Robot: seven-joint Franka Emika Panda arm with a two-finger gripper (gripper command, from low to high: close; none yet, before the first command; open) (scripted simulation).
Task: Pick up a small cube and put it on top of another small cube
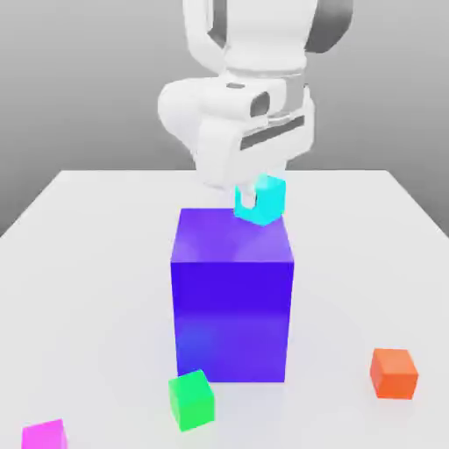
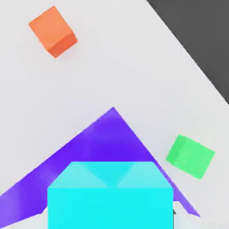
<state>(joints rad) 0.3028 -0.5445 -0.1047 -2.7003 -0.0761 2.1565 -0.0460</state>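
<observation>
Cyan cube (image 1: 264, 202), small, glossy, tilted

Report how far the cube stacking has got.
Done: the tool is shut on the cyan cube and has it lifted off the table, above the big purple block. In hand: carrying it. Left: setting it on another small cube, such as the green cube or orange cube.

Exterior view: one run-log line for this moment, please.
gripper: shut on cyan cube | cube: lifted above purple block | loose on table: green cube, orange cube, magenta cube
</observation>
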